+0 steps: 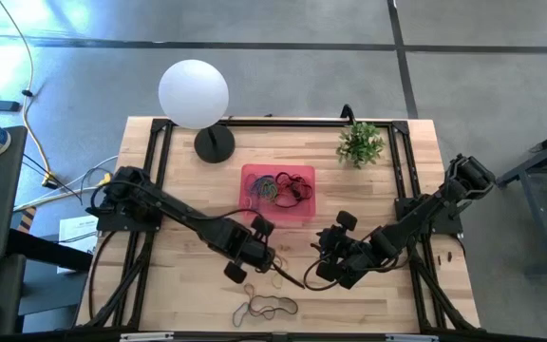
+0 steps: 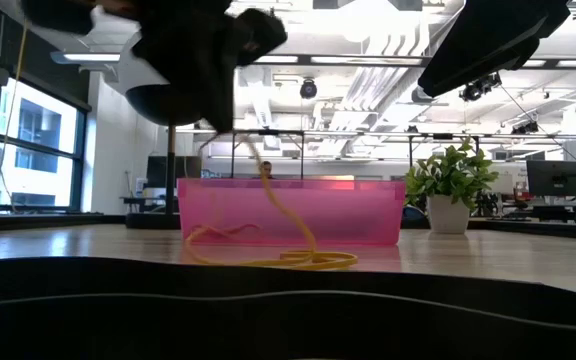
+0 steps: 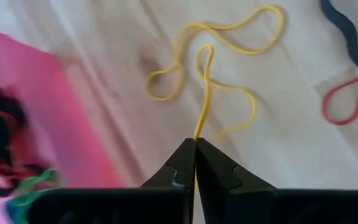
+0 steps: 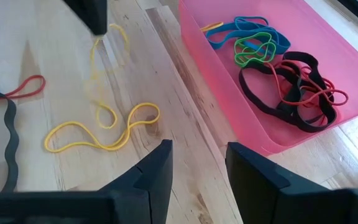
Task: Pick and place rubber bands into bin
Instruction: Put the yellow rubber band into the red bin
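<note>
The pink bin stands at the table's middle and holds several rubber bands in black, red, green and blue. Just in front of it, on the near side, my left gripper is shut on a yellow rubber band and stands above the table. My right gripper stays open to the right of that band, with nothing between its fingers. More loose bands lie by the table's near edge. My left gripper pinches one stretch of the yellow band between its two fingertips, coming from above and slanting down. The band hangs below the fingers as a long strand. Its lower loops still lie on the table in front of the bin.
A white globe lamp and a small potted plant stand at the far edge behind the bin. A red band and a black one lie on the wood beside the yellow one.
</note>
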Controlling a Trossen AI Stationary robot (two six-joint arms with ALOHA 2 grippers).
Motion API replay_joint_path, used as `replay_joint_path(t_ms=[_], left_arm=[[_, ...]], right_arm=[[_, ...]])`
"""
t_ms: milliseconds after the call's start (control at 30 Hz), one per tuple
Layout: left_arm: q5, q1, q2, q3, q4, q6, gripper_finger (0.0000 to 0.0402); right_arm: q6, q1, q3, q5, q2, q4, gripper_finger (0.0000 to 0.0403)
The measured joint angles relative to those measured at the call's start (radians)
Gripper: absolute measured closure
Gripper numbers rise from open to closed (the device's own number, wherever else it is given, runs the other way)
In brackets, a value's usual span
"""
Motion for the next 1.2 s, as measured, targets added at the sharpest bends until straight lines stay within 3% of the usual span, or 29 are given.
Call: replay_joint_path(t_ms=[667,967,1200], left_arm=[[-0.210,0.180,-0.003,0.397,-0.349,0.243,0.0401],[-0.206,0.301,-0.004,0.419,-0.397,0.308,0.0401],[-0.147,0.357,-0.003,0.418,-0.399,0.319,0.0401]], right_arm=[[0.003,0.001,0.000,-0.001,0.000,0.000,0.0263],[0.013,0.001,0.000,-0.003,0.000,0.000,0.0263],[0.021,0.005,0.000,-0.003,0.000,0.001,0.0263]])
